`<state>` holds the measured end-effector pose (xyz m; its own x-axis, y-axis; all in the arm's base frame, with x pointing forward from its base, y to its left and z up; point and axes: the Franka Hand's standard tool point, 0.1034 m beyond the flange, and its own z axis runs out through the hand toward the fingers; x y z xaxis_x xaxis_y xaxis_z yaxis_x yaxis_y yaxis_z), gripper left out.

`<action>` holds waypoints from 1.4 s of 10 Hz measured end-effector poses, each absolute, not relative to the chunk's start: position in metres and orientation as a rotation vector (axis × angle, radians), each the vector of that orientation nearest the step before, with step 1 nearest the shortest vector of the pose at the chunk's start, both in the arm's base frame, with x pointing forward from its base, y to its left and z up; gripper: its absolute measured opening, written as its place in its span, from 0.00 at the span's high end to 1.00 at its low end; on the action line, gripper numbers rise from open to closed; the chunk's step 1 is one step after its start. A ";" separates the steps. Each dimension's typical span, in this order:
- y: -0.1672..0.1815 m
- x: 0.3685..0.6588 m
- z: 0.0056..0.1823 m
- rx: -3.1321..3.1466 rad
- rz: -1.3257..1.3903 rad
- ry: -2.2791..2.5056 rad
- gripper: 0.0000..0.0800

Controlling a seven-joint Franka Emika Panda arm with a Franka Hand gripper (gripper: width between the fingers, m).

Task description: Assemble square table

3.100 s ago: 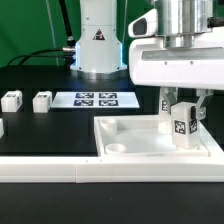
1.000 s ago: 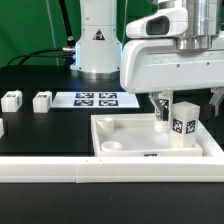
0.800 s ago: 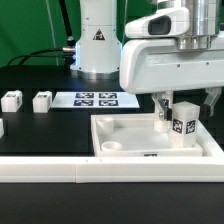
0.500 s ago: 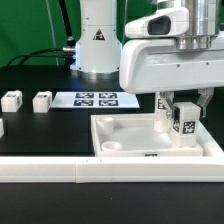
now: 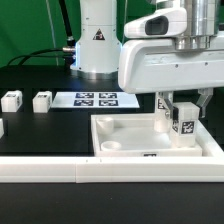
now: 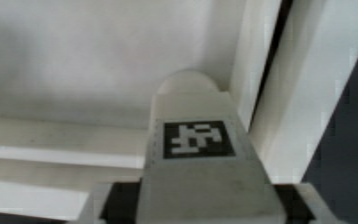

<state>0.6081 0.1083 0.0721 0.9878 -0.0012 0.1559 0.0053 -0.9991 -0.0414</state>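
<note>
The square slab lies rim-up on the table. In its near corner, on the exterior view's right, one leg stands upright, clamped between the jaws. It looks to be in its socket, being screwed in, and another leg already stands on the slab, so about half seems done. Two loose legs wait well apart from the slab, by the marker board.

No words or numbers are readable. Black-white square tags stand on the upright legs, two loose legs and the marker board. The robot base bears what seems a triangular warning sign.
</note>
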 end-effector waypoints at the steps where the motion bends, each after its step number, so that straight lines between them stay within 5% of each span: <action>1: 0.110 0.608 0.072 -3.073 -0.248 0.175 0.64; 13: 0.117 0.607 0.073 -2.583 -0.191 1.540 0.63; 14: 0.117 0.606 0.072 -2.592 -0.191 1.527 0.51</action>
